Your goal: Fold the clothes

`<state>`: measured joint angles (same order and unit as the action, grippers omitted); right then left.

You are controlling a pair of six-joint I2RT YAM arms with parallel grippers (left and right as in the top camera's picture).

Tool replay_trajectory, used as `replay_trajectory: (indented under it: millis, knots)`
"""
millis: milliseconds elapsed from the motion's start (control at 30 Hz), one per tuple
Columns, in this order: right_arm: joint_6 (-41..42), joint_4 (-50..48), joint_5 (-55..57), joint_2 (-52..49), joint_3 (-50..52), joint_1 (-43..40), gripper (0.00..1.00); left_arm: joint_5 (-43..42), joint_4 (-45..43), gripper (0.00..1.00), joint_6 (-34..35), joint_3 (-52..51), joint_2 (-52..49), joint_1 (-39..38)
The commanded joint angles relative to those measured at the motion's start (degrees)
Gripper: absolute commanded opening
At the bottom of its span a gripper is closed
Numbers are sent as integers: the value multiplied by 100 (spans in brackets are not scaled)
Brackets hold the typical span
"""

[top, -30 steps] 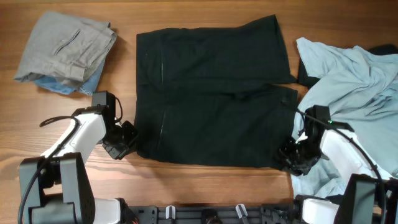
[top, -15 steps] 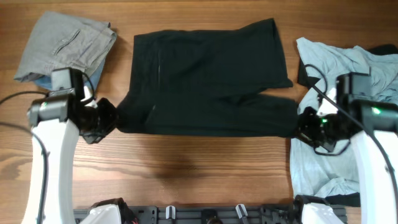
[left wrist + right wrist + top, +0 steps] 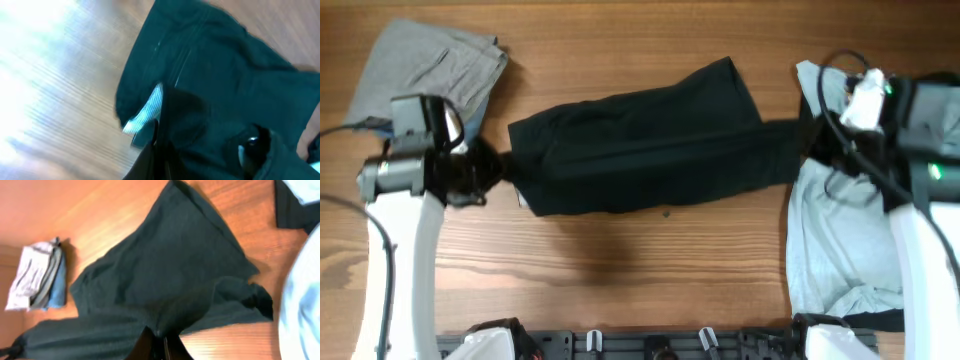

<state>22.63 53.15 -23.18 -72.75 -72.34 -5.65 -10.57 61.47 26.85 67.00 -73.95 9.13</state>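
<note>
My three eyes: one above, one on each wrist.

The overhead camera looks straight down on the brown wooden table (image 3: pixel 640 290) from far enough to take in the whole scene. My left wrist camera sits close over the black cloth garment (image 3: pixel 225 75), tilted and blurred, seeing little beyond it and bare wood. My right wrist camera sits higher and faces leftward across that garment (image 3: pixel 165 280) to the folded grey clothes pile (image 3: pixel 35 275). All three views share the garment (image 3: pixel 640 150). Overhead and right wrist also share the pile (image 3: pixel 420 70).
</note>
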Motion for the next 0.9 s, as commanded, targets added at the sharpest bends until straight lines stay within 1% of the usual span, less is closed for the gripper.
replay_trajectory:
  millis: [0, 33, 67, 100, 167, 200, 233, 300, 367, 400, 433, 467, 500, 533, 567, 633, 667, 700, 733, 767, 800, 833, 867]
  knots:
    - [0, -933, 599, -1154, -26, -240, 5, 1220, -1207, 4, -98, 61, -866, 190]
    - [-17, -1375, 348, -1556, -26, -240, 5, 1139, -1467, 4, -98, 61, -1014, 184]
    - [-24, -1985, 59, -1969, -26, -240, 5, 1023, -1912, 4, -96, 61, -1309, 138]
    - [-50, -2763, -286, -2430, -26, -208, 5, 1021, -2310, 4, -96, 61, -1593, 74]
    - [15, -4046, -599, -3228, -26, -55, 9, 1021, -2730, 4, -92, 61, -1982, 11]
    - [46, -4380, -734, -3506, -26, 2, 13, 1023, -2789, 4, -85, 61, -2111, 2]
    - [46, -4671, -957, -3862, -26, 79, 21, 1047, -2747, 4, -50, 61, -2258, 2]
    - [35, -4710, -1014, -4107, -26, 133, 21, 1047, -2664, 4, -52, 61, -2315, 2]
    - [-76, -4590, -1047, -4138, -35, 129, 6, 1016, -2605, 4, -59, 63, -2247, 2]
    - [-81, -4520, -1093, -4061, -42, 105, 5, 938, -2590, 4, -74, 63, -2146, 2]
    - [-79, -4264, -1187, -3740, -42, 33, 4, 706, -2594, 4, -118, 63, -1932, 2]
    - [-79, -4059, -1185, -3510, -42, 15, 5, 654, -2592, 4, -118, 63, -1735, 2]
    - [-83, -3873, -1185, -3305, -42, 17, 10, 654, -2592, 4, -122, 63, -1556, 2]
    - [-122, -3689, -1185, -3143, -42, 66, 30, 654, -2592, 4, -120, 63, -1412, 2]
    - [-122, -3571, -1185, -3075, -42, 256, 43, 649, -2570, 4, -118, 63, -1231, -4]
    - [-122, -3543, -955, -3182, -39, 625, 44, 651, -2568, 4, -120, 63, -1224, -2]
    - [-146, -3421, -662, -3263, -39, 831, 45, 638, -2568, 4, -120, 63, -1224, -9]
    - [-149, -3189, -238, -3294, -39, 933, 47, 632, -2579, 4, -120, 63, -1224, -9]
    - [-149, -2736, 422, -3342, -39, 1038, 51, 634, -2583, 4, -120, 63, -1224, -9]
    - [-168, -2312, 723, -3381, -35, 1064, 37, 634, -2599, 14, -120, 63, -1224, -9]
    - [-168, -2002, 894, -3429, -4, 1062, 15, 634, -2616, 50, -118, 63, -1224, -7]
    - [-166, -1731, 1029, -3491, 68, 1062, 11, 634, -2614, 86, -118, 63, -1224, -9]
    - [-157, -1580, 1119, -3569, 157, 1045, 10, 627, -2610, 95, -118, 63, -1224, -9]
